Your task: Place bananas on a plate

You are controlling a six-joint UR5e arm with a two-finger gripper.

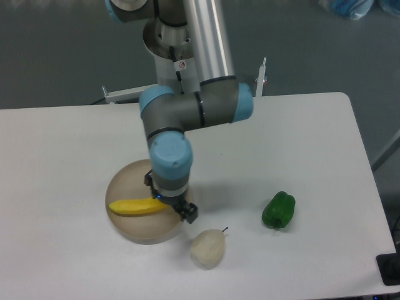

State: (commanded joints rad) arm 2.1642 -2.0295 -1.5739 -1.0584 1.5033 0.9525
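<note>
The end effector hangs low over the right part of the plate, its wrist pointing straight down. The banana reaches out to the left of it, lying nearly level across the plate's middle, with its right end tucked under the end effector. Whether the fingers press on the banana cannot be told, as the wrist hides them. Just below and to the right of the end effector, a whitish pear lies on the tabletop close beside the plate's rim. Farther right, well apart, sits a green pepper.
</note>
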